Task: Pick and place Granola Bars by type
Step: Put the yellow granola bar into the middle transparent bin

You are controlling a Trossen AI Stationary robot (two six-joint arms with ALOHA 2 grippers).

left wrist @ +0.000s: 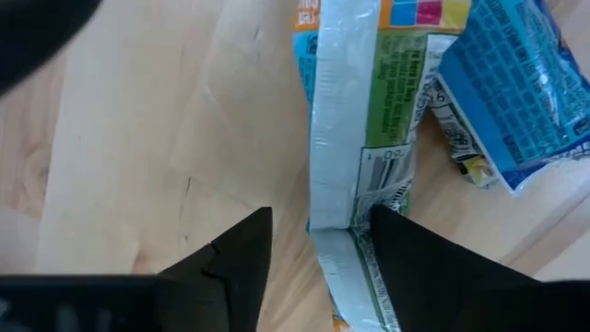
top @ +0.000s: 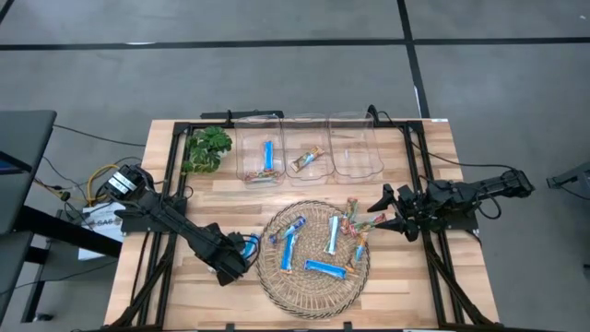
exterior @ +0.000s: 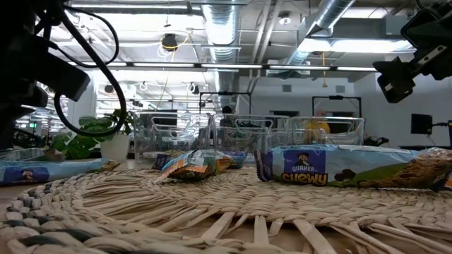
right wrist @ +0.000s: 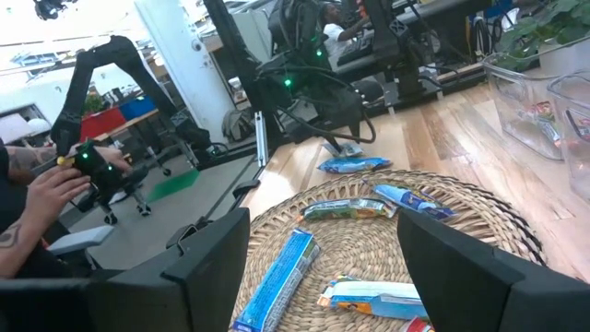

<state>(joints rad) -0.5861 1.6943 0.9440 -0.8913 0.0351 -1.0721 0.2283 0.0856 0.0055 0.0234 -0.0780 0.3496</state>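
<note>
Nearest to us on the wooden table (top: 217,198), we are seeing the left gripper (top: 241,254) reaching down just left of the round woven tray (top: 277,277). In the left wrist view its fingers (left wrist: 226,263) are standing narrowly apart around the end of a granola bar (left wrist: 346,138) lying seam-up on the wood, with a blue bar (left wrist: 516,74) crumpled beside it; we cannot tell whether the fingers are actually pressing on the wrapper.

On the tray itself we are counting several blue bars: one at the near edge (top: 324,269), one upright in the middle (top: 333,234), and two toward the left (top: 290,242). A few multicoloured bars (top: 359,226) are clustering at the tray's right side. In the low view a Quaker Chewy bar (exterior: 353,168) is lying flat on the weave.

The right gripper (top: 385,210) is hovering at the tray's right rim with its fingers spread wide and nothing between them.

Farther back, three clear bins are sitting in a row. The left bin (top: 259,152) is holding a blue bar (top: 268,155), the middle bin (top: 308,148) is holding a multicoloured bar (top: 309,160), and the right bin (top: 358,148) stands beside them. A green potted plant (top: 207,149) is sitting left of the bins.

In the right wrist view, a person's hand (right wrist: 55,189) is resting on a control arm beyond the table.
</note>
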